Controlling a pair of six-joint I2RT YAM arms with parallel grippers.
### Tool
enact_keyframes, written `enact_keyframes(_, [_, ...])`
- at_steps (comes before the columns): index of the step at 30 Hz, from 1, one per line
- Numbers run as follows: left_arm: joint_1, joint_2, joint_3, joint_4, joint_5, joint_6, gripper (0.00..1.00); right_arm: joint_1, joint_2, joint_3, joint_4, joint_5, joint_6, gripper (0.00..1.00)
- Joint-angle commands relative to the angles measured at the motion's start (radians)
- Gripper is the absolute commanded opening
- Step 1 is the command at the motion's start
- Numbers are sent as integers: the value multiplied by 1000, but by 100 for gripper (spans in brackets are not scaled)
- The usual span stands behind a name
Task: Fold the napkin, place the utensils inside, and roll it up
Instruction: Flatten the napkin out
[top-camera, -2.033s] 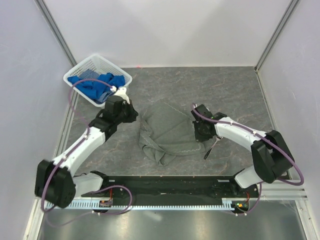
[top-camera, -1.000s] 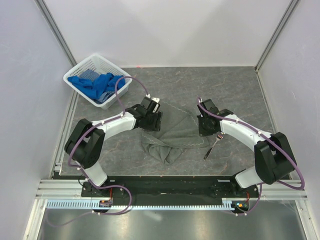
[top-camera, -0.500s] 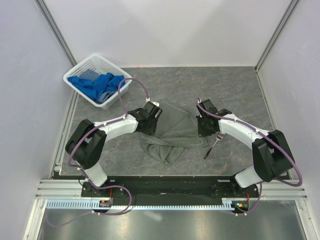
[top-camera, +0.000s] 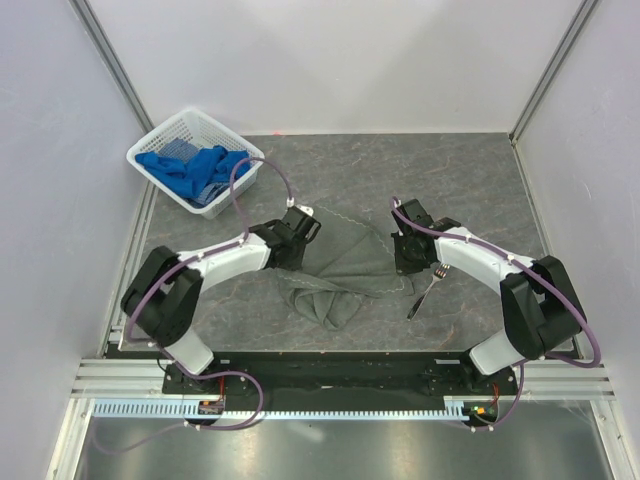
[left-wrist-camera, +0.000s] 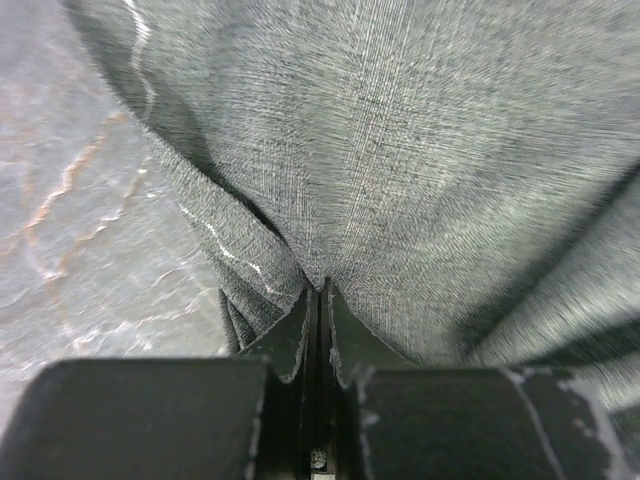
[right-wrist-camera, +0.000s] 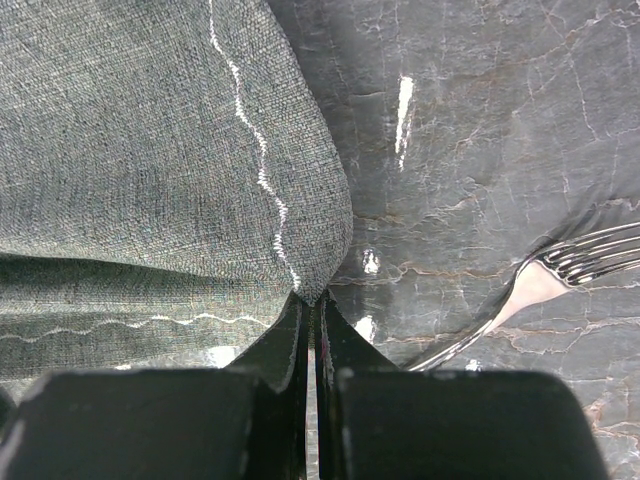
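Beside the bunched napkin (top-camera: 345, 262) lies the fork (top-camera: 425, 293) (basket (top-camera: 160, 130) well apart).

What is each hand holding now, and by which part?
Both hold the napkin: left hand pinches a fold at its left edge, right hand a hemmed corner at its right.

Count on inspection: one grey napkin (top-camera: 345, 262) is lying at the centre of the frame. One silver fork (top-camera: 425, 292) is lying right of centre. One white basket (top-camera: 158, 133) is sitting upper left, holding blue cloths (top-camera: 195, 167) bunched too tightly to count. Two grippers are showing: left gripper (left-wrist-camera: 320, 292), right gripper (right-wrist-camera: 310, 302).
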Motion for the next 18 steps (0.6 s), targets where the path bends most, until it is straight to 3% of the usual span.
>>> enact_keyframes(1, [-4,-195,77,-9,-72,13,2,-1,-32,38,-5,31,-9,0])
enact_keyframes(7, [-4,-395,222,-41,-83,76,2,-22,-43,63,-36,63,-30,0])
enact_keyframes(12, [-2,-399,293,-111,-110,107,2,-64,-53,64,-53,105,-46,0])
enact_keyframes(18, [47,-332,325,-72,-103,159,2,-94,-50,66,-53,108,-69,0])
